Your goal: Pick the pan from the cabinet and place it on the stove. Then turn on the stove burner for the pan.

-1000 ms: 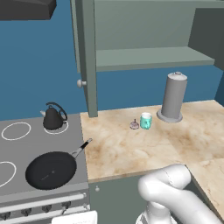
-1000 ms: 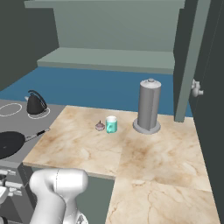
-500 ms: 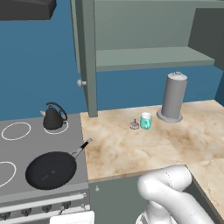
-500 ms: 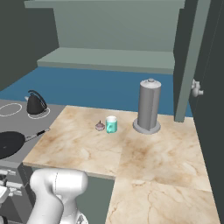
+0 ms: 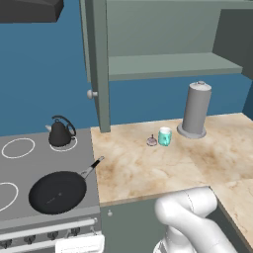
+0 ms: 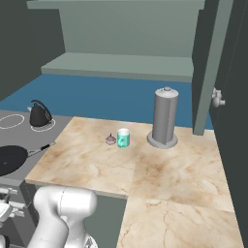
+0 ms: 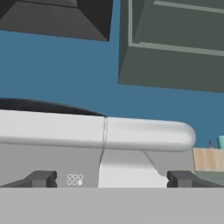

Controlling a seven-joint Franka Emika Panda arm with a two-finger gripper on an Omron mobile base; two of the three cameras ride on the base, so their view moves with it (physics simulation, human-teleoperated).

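black pan (image 5: pixel 57 192) sits on the stove (image 5: pixel 29 165), its handle toward the counter (image 5: pixel 148 168). gripper (image 7: pixel 111 179) spread wide, grasping nothing, low before the stove's front.

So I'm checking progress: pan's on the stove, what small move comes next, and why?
Probably ease the gripper toward the knobs on the stove front. The pan already sits on the front burner, the jaws are open and empty, and the hand faces the stove front low down.

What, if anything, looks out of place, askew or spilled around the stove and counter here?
Nothing looks spilled or damaged. The pan sits flat on the stove, its handle reaching toward the counter. The kettle, cup and grey canister stand upright. The cabinet door hangs open.
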